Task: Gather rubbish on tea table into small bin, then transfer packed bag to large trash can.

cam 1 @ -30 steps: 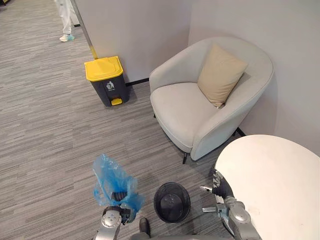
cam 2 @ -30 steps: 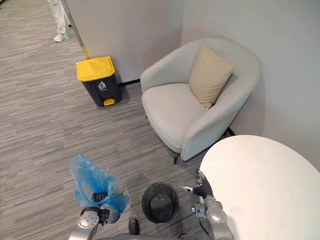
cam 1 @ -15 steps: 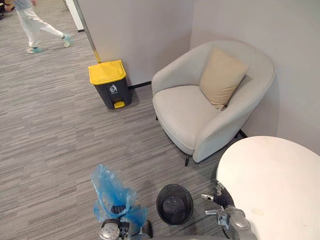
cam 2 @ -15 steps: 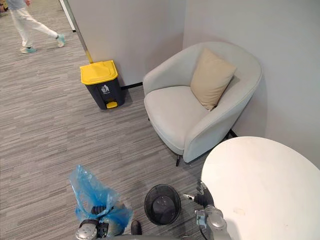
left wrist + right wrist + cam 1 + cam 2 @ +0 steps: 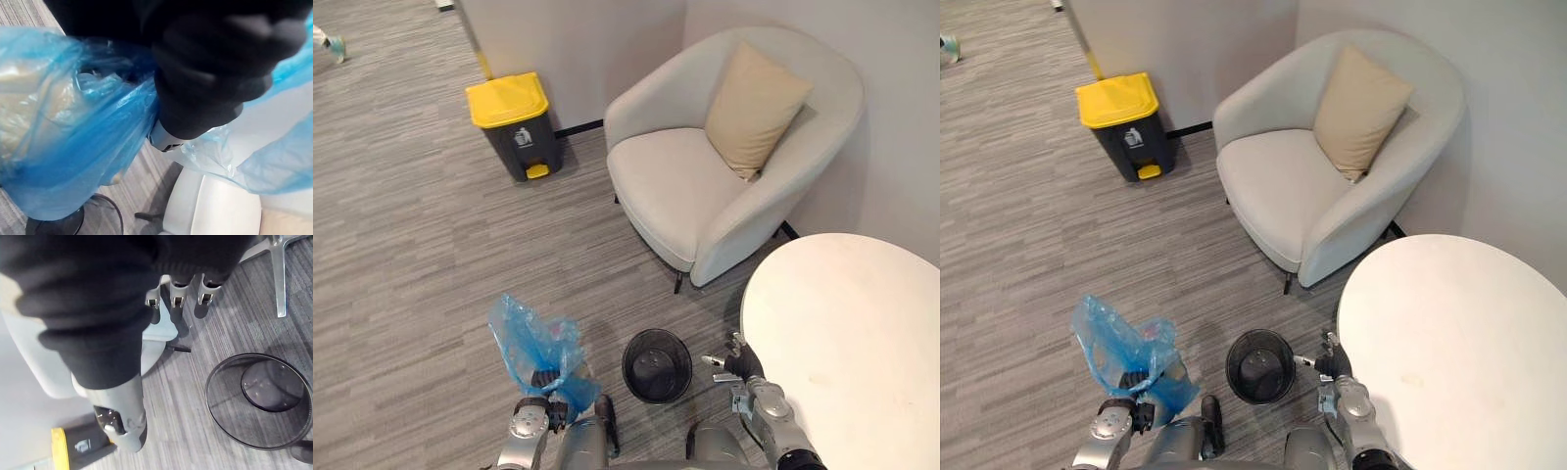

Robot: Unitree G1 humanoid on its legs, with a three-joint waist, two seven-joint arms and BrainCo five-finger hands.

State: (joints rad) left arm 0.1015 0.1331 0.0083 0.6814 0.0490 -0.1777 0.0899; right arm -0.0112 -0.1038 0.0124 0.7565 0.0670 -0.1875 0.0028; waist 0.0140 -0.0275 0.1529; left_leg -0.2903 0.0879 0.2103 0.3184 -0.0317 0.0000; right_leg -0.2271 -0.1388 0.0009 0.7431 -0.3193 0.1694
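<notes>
Blue bag [image 5: 530,338], bunched & raised, left of black bin [image 5: 634,358].

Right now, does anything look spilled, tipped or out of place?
Nothing stands out. The blue bag is gripped in the left hand, the small bin stands upright on the floor, and the yellow-lidded trash can sits closed by the wall.

1 blue bag [image 5: 533,345], 1 small mesh bin [image 5: 658,333], 1 yellow-lid trash can [image 5: 514,125], 1 armchair [image 5: 685,191] w/ 1 cushion [image 5: 756,108], 1 round worktop [image 5: 852,333].

Bright, even indoor light leaves a soft shadow beneath the armchair [image 5: 677,188].
</notes>
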